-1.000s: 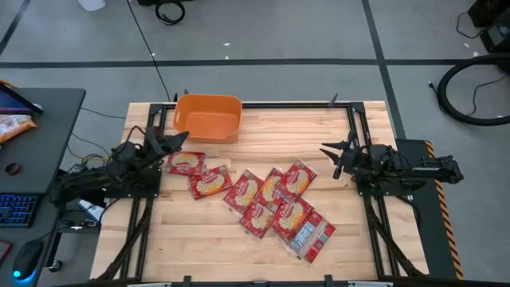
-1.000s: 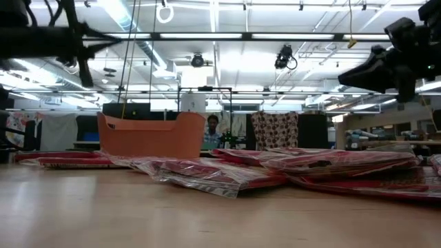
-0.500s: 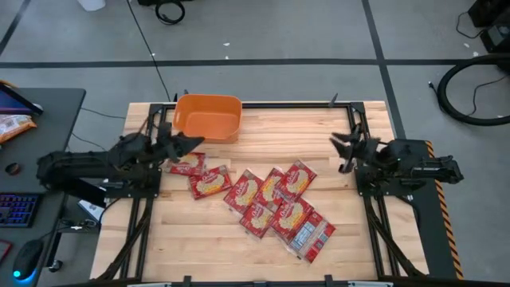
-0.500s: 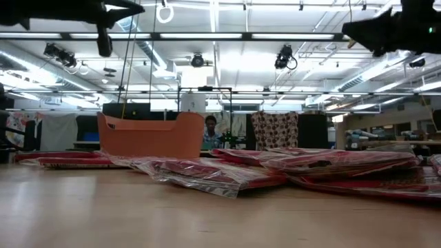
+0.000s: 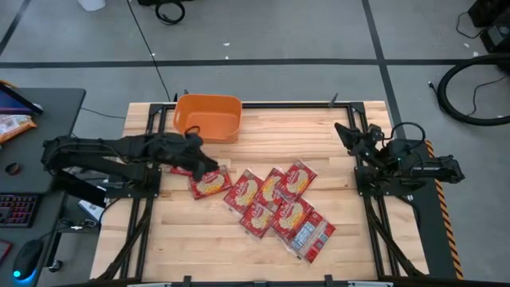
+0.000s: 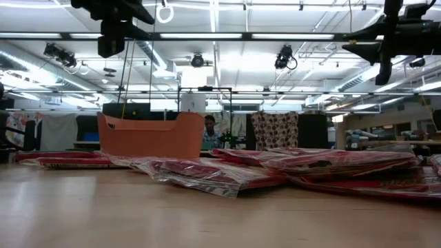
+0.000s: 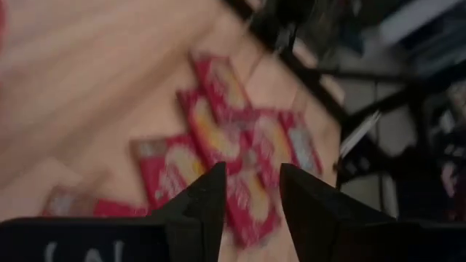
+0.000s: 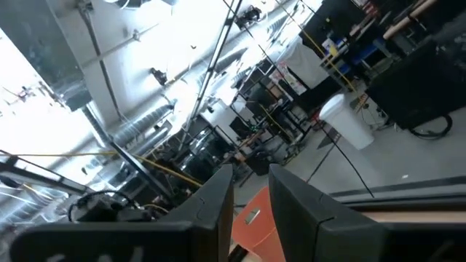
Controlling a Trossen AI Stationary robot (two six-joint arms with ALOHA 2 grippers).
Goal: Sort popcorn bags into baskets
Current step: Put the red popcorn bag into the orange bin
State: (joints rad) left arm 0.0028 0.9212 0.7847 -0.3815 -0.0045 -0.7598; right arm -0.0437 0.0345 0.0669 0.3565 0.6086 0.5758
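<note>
A pale wooden table with a dark metal frame stands on a grey floor crossed by dark tape lines. The orange basket sits at the table's far edge, toward the left arm's side. The red popcorn bags lie flat in a loose, overlapping spread across the middle of the table, none of them visibly in the basket. The left gripper reaches over the table just in front of the basket, above the packets nearest it, with its fingers a little apart and nothing between them. The right gripper hovers near the table's right edge, well apart from the bags, its fingers slightly apart and empty. To the left of the table stands a dark desk with a keyboard. From table height the room behind shows long ceiling lights, and a person in the distance.
</note>
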